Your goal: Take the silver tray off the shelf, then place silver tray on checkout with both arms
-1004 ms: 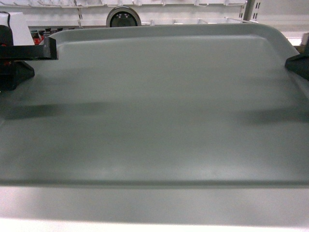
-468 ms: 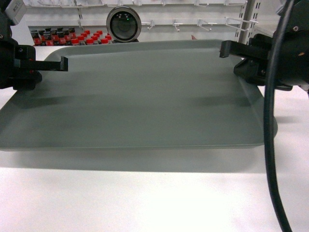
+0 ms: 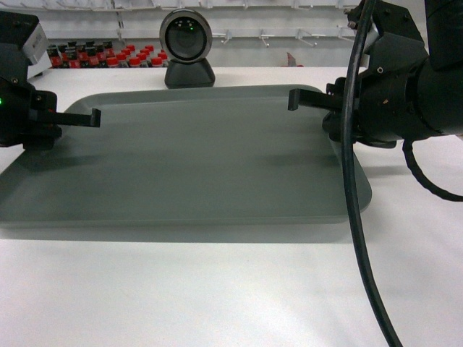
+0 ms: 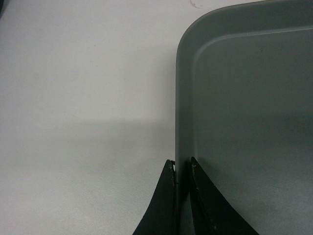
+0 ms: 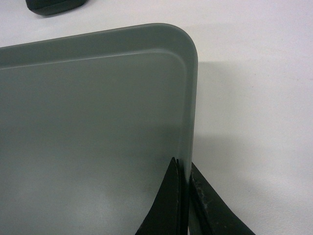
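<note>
2 grippers hold the silver tray (image 3: 195, 155) from opposite short ends in the head view: the left gripper (image 3: 85, 117) reaches in from the left and the right gripper (image 3: 307, 101) from the right, each with a thin black finger lying over the tray's rim. The tray is a wide, matte silver rectangle with rounded corners and a low raised rim, lying flat over the white checkout (image 3: 217, 296) and casting a narrow shadow along its near edge. Behind it, at the far side of the table, stands the round scanner (image 3: 187, 45) on its black stand, and a thick black cable (image 3: 354, 195) hangs down across the right of the view. From the left wrist view, the left gripper (image 4: 183, 169) is clamped on the tray (image 4: 244, 107), its 2 fingers pinching the left rim near a rounded far corner, white tabletop (image 4: 83, 98) beside it. From the right wrist view, the right gripper (image 5: 185, 169) likewise pinches the tray (image 5: 93, 127) at its right rim, 1 finger inside and 1 outside.
</note>
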